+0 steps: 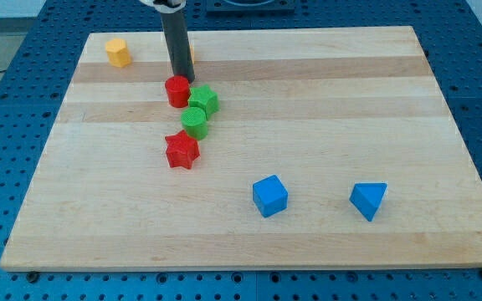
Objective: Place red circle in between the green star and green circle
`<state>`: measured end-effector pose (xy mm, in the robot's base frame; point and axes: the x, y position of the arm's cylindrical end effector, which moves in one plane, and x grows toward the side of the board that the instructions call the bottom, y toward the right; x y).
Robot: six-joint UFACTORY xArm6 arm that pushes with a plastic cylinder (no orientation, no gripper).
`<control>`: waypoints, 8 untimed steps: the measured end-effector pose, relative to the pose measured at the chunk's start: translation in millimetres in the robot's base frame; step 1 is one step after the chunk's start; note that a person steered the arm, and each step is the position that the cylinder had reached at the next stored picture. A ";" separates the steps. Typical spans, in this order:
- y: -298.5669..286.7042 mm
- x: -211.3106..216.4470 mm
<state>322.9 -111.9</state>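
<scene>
My tip [182,79] sits at the top edge of the red circle [177,91], touching it or very nearly so, with the dark rod rising straight up out of the view's top. There is no claw on this rig, so I have nothing released or clenched to report; the rod simply ends in that tip.

I take the red circle as my landmark. The green star [202,100] lies just to its right in the view and a little lower, touching it or close to touching. The green circle [194,122] is below and slightly right of the red circle, right under the green star and pressed up against it. So the red circle is beside the two green blocks, at their upper left, rather than between them.

The red star [182,150] lies further below the red circle, just under the green circle. A yellow block [118,52] stands well to the upper left of the red circle, near the worktop's [375,100] top edge. A second yellowish block peeks out behind the rod, above the red circle; I cannot make out its shape. Far to the lower right of the red circle are a blue cube [269,196] and, further right, a blue wedge-like block [368,201].
</scene>
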 end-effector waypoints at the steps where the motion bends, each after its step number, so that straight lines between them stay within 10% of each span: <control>1: 0.0 10.8; 4: 54.3 53.6; 6: -28.2 -12.0; 8: -33.1 56.6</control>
<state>379.5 -145.0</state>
